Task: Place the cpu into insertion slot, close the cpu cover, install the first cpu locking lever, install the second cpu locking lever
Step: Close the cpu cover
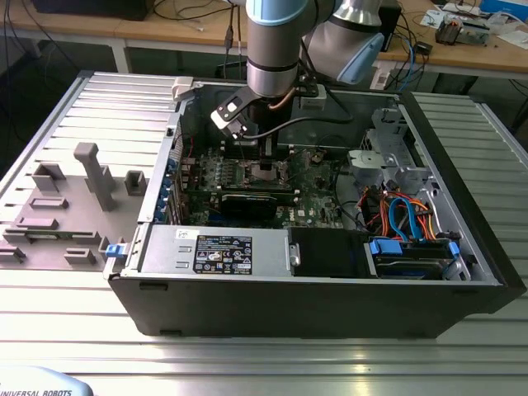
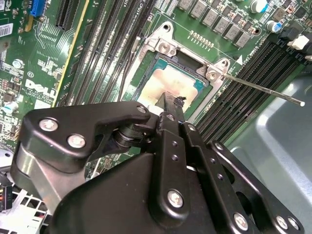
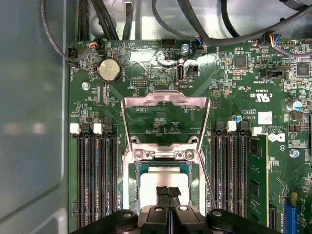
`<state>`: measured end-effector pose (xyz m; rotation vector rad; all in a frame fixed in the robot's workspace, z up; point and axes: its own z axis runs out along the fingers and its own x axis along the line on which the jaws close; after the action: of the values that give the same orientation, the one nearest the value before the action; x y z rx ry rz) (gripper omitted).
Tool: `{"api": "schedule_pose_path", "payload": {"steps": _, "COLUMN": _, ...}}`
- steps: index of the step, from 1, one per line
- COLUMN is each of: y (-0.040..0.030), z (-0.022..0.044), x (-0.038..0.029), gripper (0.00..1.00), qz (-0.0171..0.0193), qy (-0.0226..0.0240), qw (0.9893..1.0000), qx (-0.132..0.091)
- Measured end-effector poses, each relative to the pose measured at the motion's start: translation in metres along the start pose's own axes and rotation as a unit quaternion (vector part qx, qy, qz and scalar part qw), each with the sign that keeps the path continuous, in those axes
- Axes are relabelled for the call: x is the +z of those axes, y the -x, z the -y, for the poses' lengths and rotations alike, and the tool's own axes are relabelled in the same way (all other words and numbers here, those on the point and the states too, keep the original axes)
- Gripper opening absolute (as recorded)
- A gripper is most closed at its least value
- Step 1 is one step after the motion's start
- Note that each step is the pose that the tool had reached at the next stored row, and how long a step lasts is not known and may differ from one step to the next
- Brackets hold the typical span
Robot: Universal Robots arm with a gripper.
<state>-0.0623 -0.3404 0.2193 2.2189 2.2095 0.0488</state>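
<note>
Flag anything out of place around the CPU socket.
Nothing damaged. The cpu lies square in the insertion slot, but the cpu cover stands hinged open and a locking lever sticks out unlatched.

Dull silver metal cpu [image 3: 163,179], shiny bare-metal cpu cover [image 3: 165,100], matt black pincer [image 3: 168,191], glossy green motherboard [image 3: 234,92].

Silver-grey arm [image 1: 275,62] with pale-blue caps [image 1: 364,56], black screw-studded pincer [image 2: 170,103]
</note>
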Motion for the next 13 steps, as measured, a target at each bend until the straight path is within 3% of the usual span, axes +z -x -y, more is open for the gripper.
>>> {"api": "schedule_pose_path", "payload": {"steps": 5, "y": -0.0001, "z": -0.0001, "x": -0.0011, "gripper": 0.11, "qz": -0.0001, "qy": -0.0006, "qw": 1.0000, "qx": 0.000}}
{"api": "schedule_pose_path", "payload": {"steps": 6, "y": -0.0001, "z": -0.0003, "x": -0.0084, "gripper": 0.11, "qz": 0.0000, "qy": -0.0007, "qw": 1.0000, "qx": 0.000}}
{"api": "schedule_pose_path", "payload": {"steps": 7, "y": -0.0002, "z": -0.0005, "x": -0.0102, "gripper": 0.11, "qz": 0.0000, "qy": -0.0006, "qw": 1.0000, "qx": 0.000}}
{"api": "schedule_pose_path", "payload": {"steps": 13, "y": -0.0002, "z": -0.0016, "x": -0.0103, "gripper": 0.11, "qz": 0.0001, "qy": -0.0011, "qw": 1.0000, "qx": 0.000}}
